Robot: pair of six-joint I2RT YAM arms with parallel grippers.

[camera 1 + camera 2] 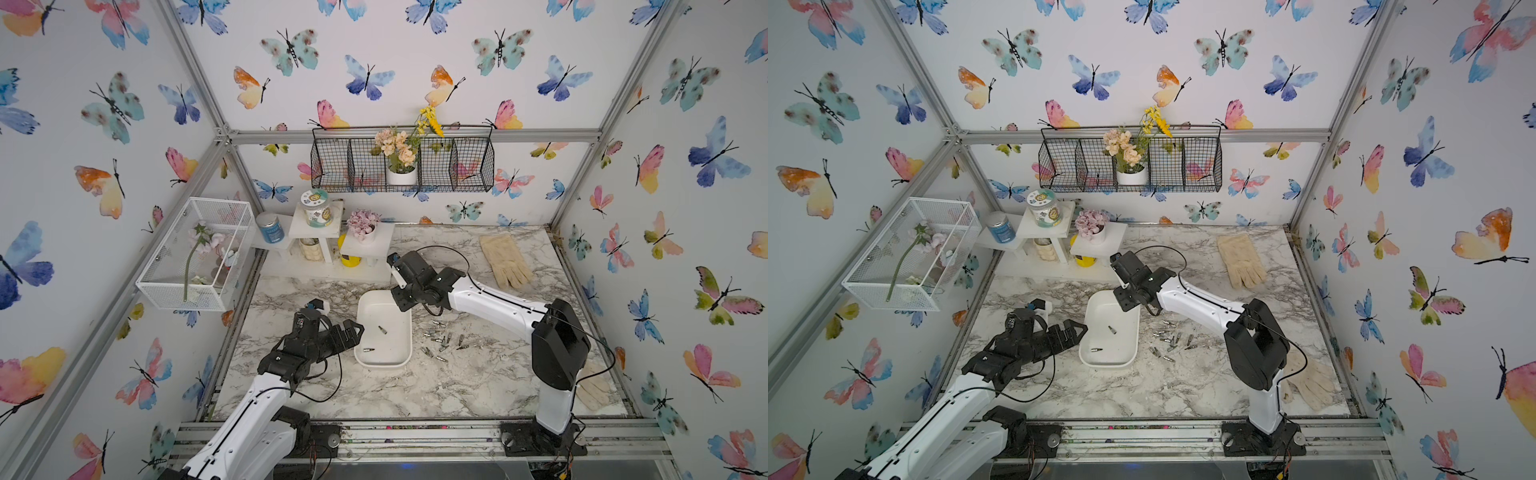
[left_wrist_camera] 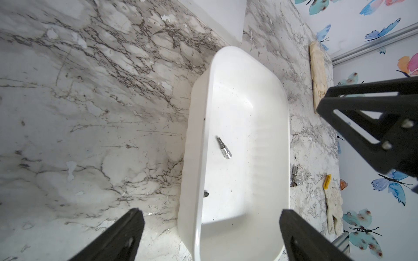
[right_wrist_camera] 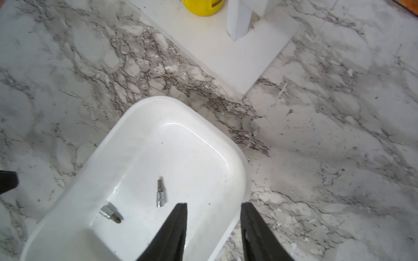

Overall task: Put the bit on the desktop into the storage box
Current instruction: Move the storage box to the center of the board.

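Note:
The storage box (image 1: 382,365) (image 1: 1106,365) is a shallow white tub in the middle of the marble desktop (image 1: 374,395). Two silver bits lie inside it: one (image 1: 382,330) (image 3: 160,194) mid-floor, the other (image 1: 368,350) (image 3: 110,214) nearer the front. Several more bits (image 1: 440,340) (image 1: 1171,340) lie scattered on the desktop just right of the box. My right gripper (image 1: 402,303) (image 3: 213,205) hangs over the box's far right rim, open and empty. My left gripper (image 1: 352,331) (image 2: 210,214) stands wide open at the box's left side, holding nothing.
A cream glove (image 1: 505,259) lies at the back right, another (image 1: 594,390) by the right arm's base. A white stepped stand (image 1: 324,249) with jars and a yellow container (image 1: 349,259) fills the back left. A white wire cage (image 1: 195,253) hangs on the left wall.

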